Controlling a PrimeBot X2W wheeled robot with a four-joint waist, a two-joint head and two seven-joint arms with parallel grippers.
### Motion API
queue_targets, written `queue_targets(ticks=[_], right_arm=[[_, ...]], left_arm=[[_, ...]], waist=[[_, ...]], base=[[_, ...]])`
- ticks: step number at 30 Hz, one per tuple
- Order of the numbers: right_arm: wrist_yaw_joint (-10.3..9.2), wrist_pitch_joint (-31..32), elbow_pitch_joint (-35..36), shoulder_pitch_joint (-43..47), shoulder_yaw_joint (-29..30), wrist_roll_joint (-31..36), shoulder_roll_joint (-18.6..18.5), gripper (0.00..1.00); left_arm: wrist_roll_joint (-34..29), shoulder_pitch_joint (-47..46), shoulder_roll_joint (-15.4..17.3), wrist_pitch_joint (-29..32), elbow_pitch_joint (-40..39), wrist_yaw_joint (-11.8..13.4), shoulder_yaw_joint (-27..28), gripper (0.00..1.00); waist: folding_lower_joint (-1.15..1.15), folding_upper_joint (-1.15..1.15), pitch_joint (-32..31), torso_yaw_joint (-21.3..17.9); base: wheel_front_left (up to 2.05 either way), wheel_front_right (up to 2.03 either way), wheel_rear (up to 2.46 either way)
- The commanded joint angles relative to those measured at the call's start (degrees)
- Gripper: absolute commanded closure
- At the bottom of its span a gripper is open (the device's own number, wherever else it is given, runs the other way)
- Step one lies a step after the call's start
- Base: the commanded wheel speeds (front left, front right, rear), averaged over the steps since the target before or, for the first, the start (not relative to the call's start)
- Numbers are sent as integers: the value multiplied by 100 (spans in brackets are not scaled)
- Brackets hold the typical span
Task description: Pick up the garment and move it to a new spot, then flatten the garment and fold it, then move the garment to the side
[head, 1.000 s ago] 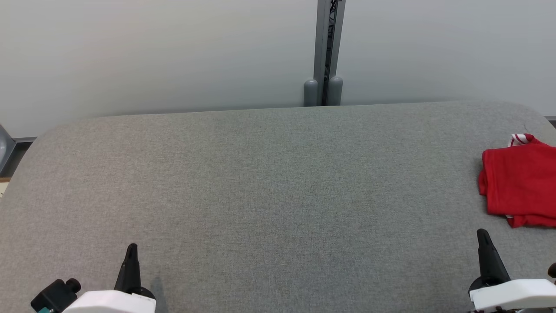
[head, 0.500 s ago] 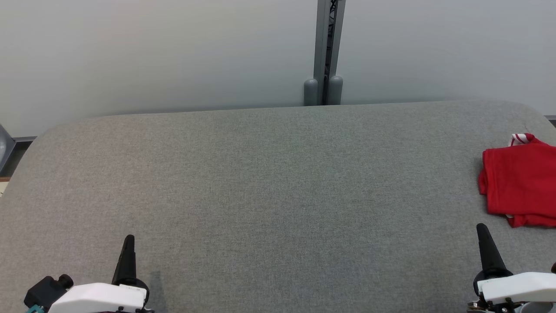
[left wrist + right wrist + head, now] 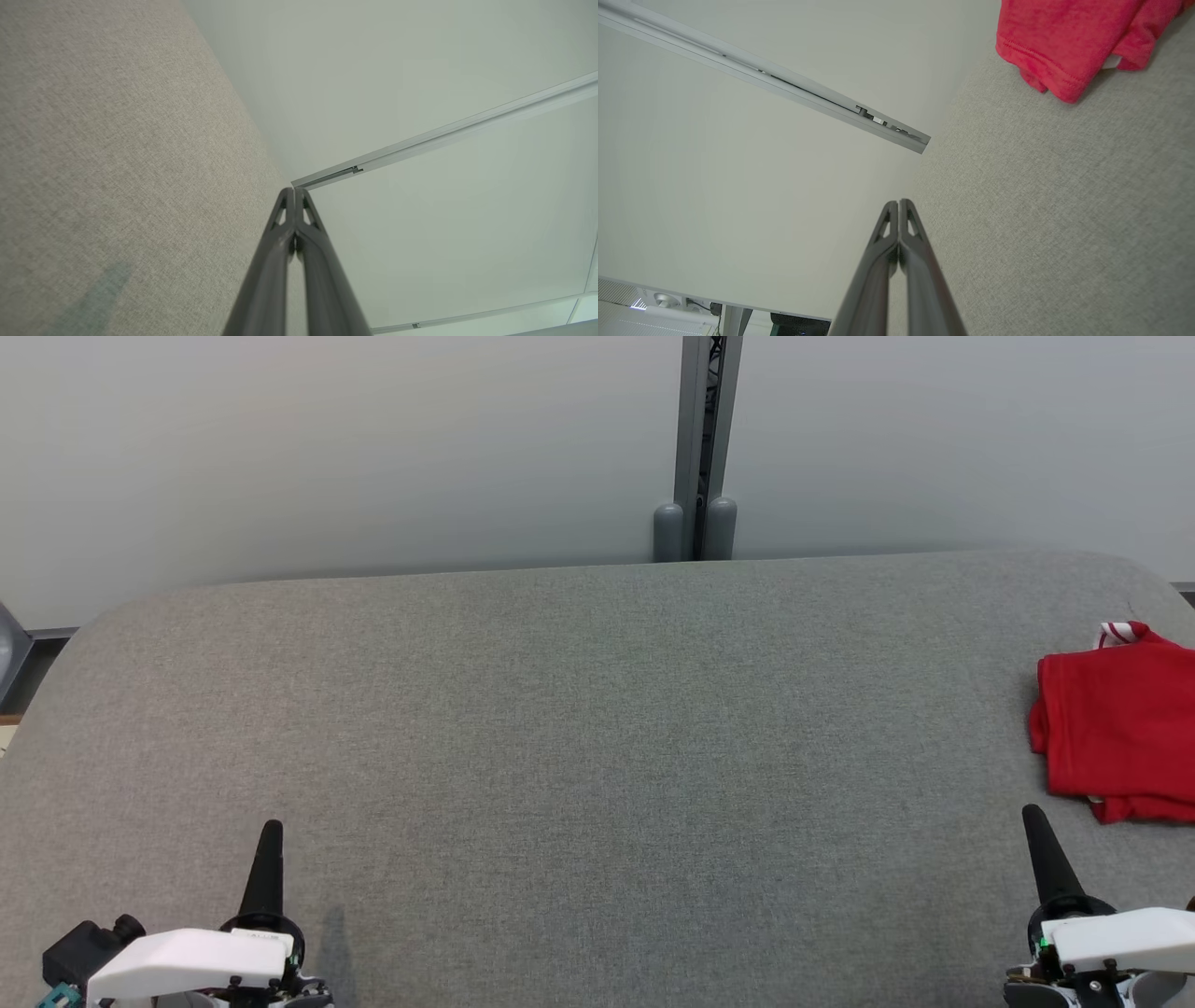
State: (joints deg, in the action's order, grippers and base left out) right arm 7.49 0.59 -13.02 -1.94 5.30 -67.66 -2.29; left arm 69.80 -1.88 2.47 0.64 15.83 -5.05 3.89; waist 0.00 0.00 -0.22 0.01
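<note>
Where the grey fabric table [image 3: 597, 756] reaches its right edge, a red garment [image 3: 1116, 723] lies folded into a rough square, partly cut off by the frame. A small strip of red-and-white trim shows at its far corner. The garment lies flat on the table, about midway between the near and far edges.

The left gripper [image 3: 270, 833] sits at the near left, over the table. Its two dark fingers are pressed together into one point aimed at the far side, and it grips nothing. A faint shadow [image 3: 331, 943] falls on the fabric just to its right. In the left wrist view, the closed fingers meet tip to tip, with grey fabric on one side and pale wall on the other.

The right gripper [image 3: 1034, 819] sits at the near right, likewise closed and empty, with its fingers pointing to the far side. It is near the garment's near edge but apart from it, with table fabric between them. In the right wrist view, the garment's stitched hem shows beyond the fingertips.

Behind the table stands a pale wall [image 3: 373, 448], split by a grey metal post [image 3: 707, 429] just right of centre.
</note>
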Motion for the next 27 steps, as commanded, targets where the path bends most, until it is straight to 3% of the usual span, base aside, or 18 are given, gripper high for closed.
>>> queue_targets(ticks=[1, 27], right_arm=[[1, 52, 32, -139, 32, -158, -57, 100], [1, 380, -43, -330, 92, -1506, -73, 100]], left_arm=[[146, -175, 36, 38, -67, -53, 43, 100], [1382, -361, 49, 370, -141, -168, 182, 100]], waist=[[0, 0, 1, 0], [0, 0, 22, -1]], base=[[0, 0, 0], [0, 0, 0]])
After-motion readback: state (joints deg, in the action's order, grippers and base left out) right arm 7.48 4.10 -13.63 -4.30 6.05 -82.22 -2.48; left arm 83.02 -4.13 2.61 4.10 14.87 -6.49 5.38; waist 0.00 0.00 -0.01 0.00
